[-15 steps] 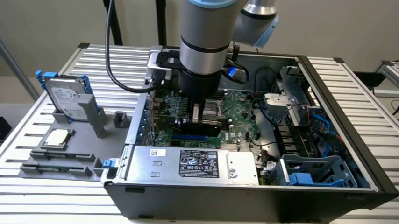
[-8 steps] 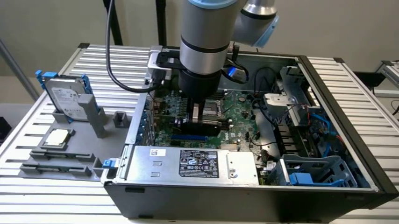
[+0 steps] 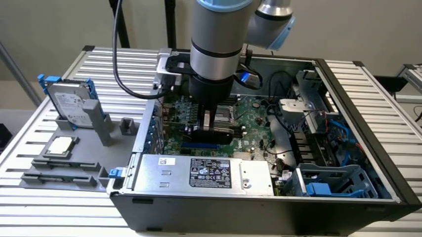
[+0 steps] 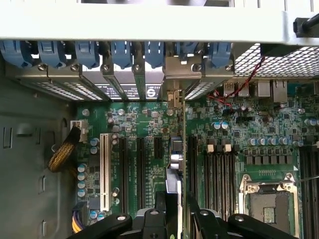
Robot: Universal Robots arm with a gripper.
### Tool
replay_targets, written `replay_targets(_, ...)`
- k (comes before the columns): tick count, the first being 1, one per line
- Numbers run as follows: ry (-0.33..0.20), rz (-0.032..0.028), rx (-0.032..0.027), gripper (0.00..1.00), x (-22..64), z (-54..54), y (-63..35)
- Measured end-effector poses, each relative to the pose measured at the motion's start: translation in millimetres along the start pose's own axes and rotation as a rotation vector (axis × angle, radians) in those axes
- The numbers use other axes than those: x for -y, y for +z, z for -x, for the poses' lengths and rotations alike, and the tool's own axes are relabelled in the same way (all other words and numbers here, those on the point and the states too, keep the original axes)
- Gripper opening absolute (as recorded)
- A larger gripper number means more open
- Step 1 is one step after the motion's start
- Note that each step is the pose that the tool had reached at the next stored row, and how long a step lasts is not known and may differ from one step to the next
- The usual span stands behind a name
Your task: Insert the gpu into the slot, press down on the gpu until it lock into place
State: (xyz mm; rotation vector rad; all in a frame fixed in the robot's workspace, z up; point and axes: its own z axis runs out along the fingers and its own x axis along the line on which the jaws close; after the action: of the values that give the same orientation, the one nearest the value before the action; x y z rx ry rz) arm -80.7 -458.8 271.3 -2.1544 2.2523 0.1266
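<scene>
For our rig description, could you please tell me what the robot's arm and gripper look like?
The thick silver-grey cylindrical arm has a black ring seam and a pale-blue joint cap. A black cable loops beside it to the wrist. The black gripper has angular jaws with round silver screws.

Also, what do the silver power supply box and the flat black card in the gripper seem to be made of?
The silver power supply box: bare sheet metal, probably steel; dull grey sheen, folded edges, a paper-like label. The flat black card, held by the gripper: matte black shroud, probably plastic; it shows no shine.
</scene>
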Motion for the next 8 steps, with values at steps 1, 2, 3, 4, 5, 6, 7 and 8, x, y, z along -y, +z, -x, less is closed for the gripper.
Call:
replay_targets(1,0.0,0.0,0.0002,0.26,0.1,-0.1,1.1)
replay_targets(2,0.0,0.0,0.0005,0.26,0.1,-0.2,2.2)
replay_targets(3,0.0,0.0001,0.0007,0.26,0.1,-0.2,3.0)
replay_targets(4,0.0,0.0001,0.0009,0.26,0.1,-0.3,3.4)
replay_targets(5,-0.001,0.0002,0.0011,0.26,0.1,-0.3,3.5)
replay_targets(6,-0.002,0.0004,0.0013,0.26,0.1,-0.3,3.6)
replay_targets(7,-0.003,0.0004,0.0016,0.26,0.1,-0.3,3.7)
replay_targets(8,-0.005,0.0005,0.0018,0.26,0.1,-0.3,3.8)
